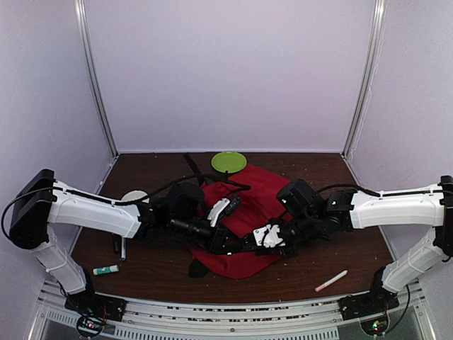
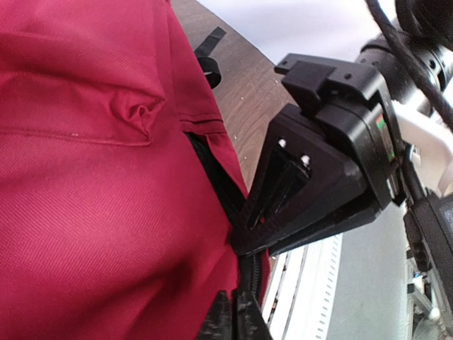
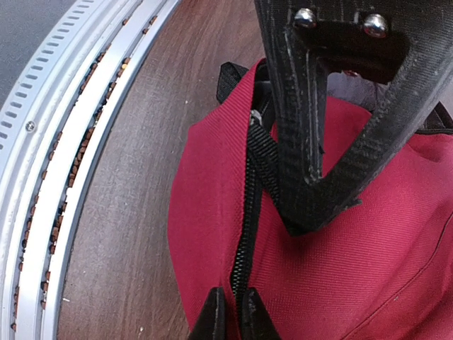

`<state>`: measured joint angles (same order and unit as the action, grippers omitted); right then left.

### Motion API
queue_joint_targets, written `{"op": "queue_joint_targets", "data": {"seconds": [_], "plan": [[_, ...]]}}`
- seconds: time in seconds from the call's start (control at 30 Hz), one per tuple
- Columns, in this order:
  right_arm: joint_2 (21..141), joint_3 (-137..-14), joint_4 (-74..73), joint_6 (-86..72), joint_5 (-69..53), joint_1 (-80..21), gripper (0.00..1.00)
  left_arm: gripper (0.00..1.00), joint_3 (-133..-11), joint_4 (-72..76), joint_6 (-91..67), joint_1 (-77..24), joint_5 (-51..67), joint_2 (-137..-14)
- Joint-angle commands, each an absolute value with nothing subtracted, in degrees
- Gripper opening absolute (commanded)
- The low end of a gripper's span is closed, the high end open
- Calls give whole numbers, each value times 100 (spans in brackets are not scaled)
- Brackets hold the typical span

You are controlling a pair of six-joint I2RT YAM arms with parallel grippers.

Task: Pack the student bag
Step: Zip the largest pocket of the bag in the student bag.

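The student bag (image 1: 249,202), a red backpack with a black zipper, lies in the middle of the table. Both grippers meet at its near edge. My left gripper (image 1: 237,246) is shut on the bag's edge at the zipper (image 2: 248,283); its fingertips (image 2: 237,320) pinch the fabric there. My right gripper (image 1: 265,244) is shut on the zipper (image 3: 248,234), its own tips (image 3: 230,316) close together. Each wrist view shows the other gripper close ahead: the right one (image 2: 318,177) and the left one (image 3: 333,106). The bag's inside is hidden.
A green round plate (image 1: 228,161) lies behind the bag. A white round object (image 1: 133,196), a dark pen (image 1: 122,248) and a green-capped glue stick (image 1: 106,270) lie at the left. A white and pink pen (image 1: 331,280) lies at the front right. The metal front rail (image 3: 64,142) is close.
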<state>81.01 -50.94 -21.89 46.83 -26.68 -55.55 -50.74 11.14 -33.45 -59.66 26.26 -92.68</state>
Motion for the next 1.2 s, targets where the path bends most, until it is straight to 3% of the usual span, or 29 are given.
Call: {"op": "queue_joint_targets", "data": {"seconds": [0.0, 0.33, 0.57, 0.7, 1.17], "plan": [[8003, -4992, -2384, 4806, -2470, -5587, 7, 0, -4988, 1691, -3445, -5909, 2861, -9310], [7980, -4992, -2507, 4723, -2492, -5396, 7, 0, -4825, 1752, -3446, -5900, 2935, -9139], [7731, -4735, -3014, 5103, -2466, -4376, 6, 0, -4438, 1224, -3155, -5871, 2692, -8303], [7286, -4340, -3138, 5433, -2308, -3754, 6, 0, -4515, 133, -2691, -5867, 2089, -8082], [6372, -3755, -3862, 6853, -1837, -1788, 1, 0, -4270, -740, -2561, -5389, -83, -7669]]}}
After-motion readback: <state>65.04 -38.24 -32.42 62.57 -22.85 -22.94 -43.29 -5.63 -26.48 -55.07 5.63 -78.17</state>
